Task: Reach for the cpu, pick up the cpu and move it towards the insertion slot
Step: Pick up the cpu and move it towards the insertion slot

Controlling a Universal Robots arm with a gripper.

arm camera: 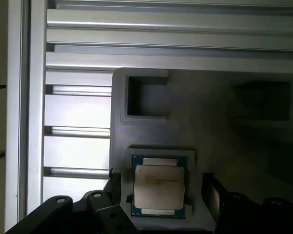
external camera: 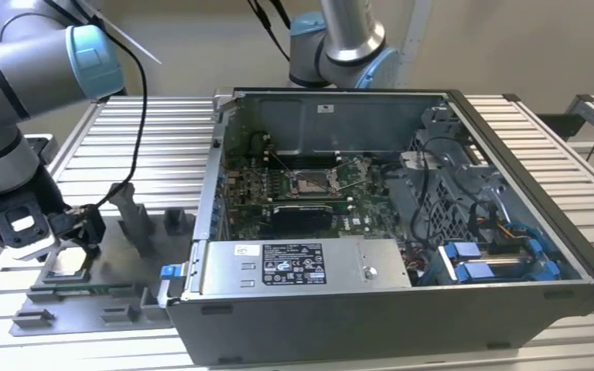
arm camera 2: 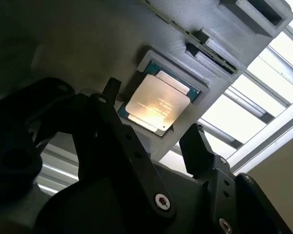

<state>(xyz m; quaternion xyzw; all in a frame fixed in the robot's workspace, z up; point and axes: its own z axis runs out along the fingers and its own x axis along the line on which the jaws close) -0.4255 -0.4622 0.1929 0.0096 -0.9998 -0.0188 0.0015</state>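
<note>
Exterior view: gripper [external camera: 70,246] low over the grey tray [external camera: 121,267], toward the tray end away from the computer case [external camera: 380,309]. Arm [external camera: 8,116] bent down to the tray from the exterior view's left. Tray flat on the slatted metal table [external camera: 152,131].

Jaws: spread apart, gripping nothing. One finger [arm camera: 115,187] on each side of the cpu [arm camera: 159,189], with a gap between finger and chip on both sides in the first wrist view.

Cpu: flat in a square recess of the tray, silvery metal face up, green edge visible around the face. Same position in the second wrist view [arm camera 2: 158,103], centred between the two dark fingers. Not lifted; seated in the tray. In the exterior view, a pale square [external camera: 68,263] directly beneath the gripper.

Further rectangular recess [arm camera: 146,100] in the tray, near the cpu recess.

Computer case: just beside the tray, on the exterior view's right of it, open side up. Insertion slot [external camera: 311,182]: square metal frame on the green board [external camera: 266,193] inside the case, well apart from the tray and from the cpu.
</note>
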